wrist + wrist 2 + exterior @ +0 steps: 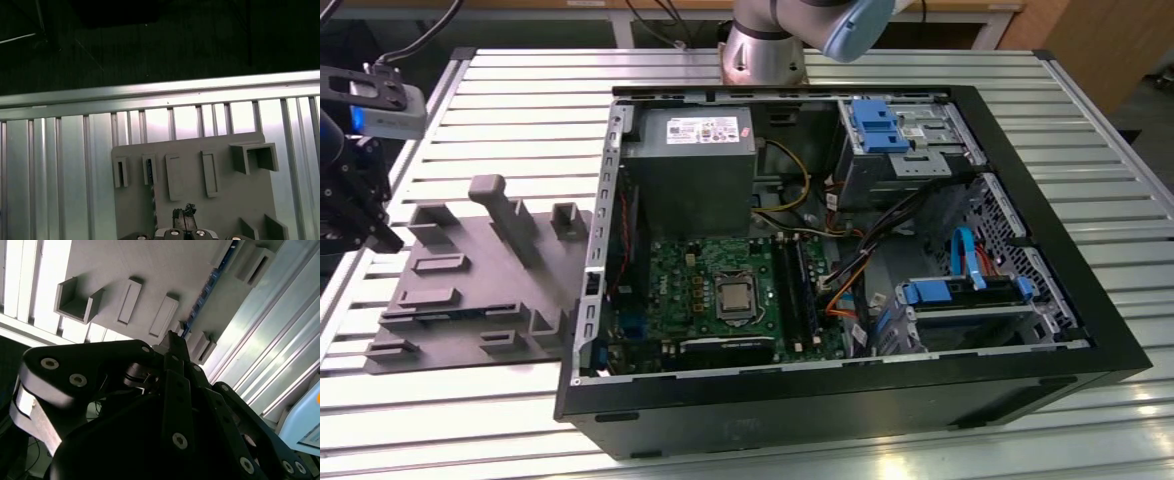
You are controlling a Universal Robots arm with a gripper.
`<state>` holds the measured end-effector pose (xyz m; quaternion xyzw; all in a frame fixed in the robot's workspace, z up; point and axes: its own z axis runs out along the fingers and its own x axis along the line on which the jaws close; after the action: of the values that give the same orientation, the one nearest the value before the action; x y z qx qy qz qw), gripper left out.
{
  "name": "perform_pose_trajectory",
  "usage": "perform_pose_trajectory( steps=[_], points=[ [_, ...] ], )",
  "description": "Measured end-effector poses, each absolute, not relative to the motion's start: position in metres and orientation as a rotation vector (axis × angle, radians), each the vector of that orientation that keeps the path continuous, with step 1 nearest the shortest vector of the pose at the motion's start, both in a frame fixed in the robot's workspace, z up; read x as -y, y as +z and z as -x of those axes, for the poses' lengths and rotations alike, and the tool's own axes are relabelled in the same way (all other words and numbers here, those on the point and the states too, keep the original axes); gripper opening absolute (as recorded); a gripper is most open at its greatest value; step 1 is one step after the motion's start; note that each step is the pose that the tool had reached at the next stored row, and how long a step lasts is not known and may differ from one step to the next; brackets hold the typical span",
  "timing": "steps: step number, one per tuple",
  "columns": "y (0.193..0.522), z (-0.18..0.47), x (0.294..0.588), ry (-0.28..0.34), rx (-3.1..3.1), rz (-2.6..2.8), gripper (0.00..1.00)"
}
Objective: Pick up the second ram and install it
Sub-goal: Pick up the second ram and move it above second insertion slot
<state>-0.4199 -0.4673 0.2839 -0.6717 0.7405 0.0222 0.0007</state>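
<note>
Well, the gripper (172,340) sits pinched shut, empty, beside the second ram (207,290), probably light, stiff, fragile, so I'd grab its flat faces mid-length.

place: robotics lab or workshop bench | surface: ribbed silver aluminium-profile table (520,90) | mounted: silver-grey robot arm base (761,55) | work: opened black metal desktop computer case (854,410) | jig: grey plastic fixture block with upright posts (454,300)

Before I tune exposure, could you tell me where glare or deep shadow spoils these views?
Exterior view: the table slats glare, while the case interior is shaded. Second wrist view: the gripper is dark against blown-out slats. First wrist view: slats glare beside the grey fixture; past the table edge all is black.
</note>
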Motion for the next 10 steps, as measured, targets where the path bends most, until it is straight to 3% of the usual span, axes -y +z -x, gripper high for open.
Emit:
perform_pose_trajectory(
  steps=[10],
  points=[
    [0.279,0.4199,0.4673,0.07,-2.324,2.11,0.11]
  ],
)
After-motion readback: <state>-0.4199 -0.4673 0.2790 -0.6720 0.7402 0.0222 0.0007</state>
